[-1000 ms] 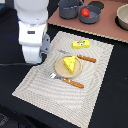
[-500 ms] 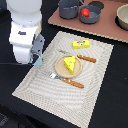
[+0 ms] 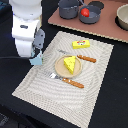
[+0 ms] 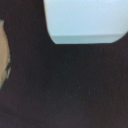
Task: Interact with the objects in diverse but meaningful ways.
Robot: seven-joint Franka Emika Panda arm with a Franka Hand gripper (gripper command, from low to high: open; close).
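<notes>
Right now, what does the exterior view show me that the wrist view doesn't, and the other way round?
Only the exterior view shows the yellow holed cheese wedge on the round tan plate, the yellow red-marked packet, the red tomato and the striped beige placemat. Only the wrist view gives a blurred close-up against dark ground. Both show the light blue cup at the gripper.

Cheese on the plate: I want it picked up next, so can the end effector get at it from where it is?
Probably yes. The cheese sits uncovered on the plate, nothing between it and the end effector, which appears to hold something light blue.
</notes>
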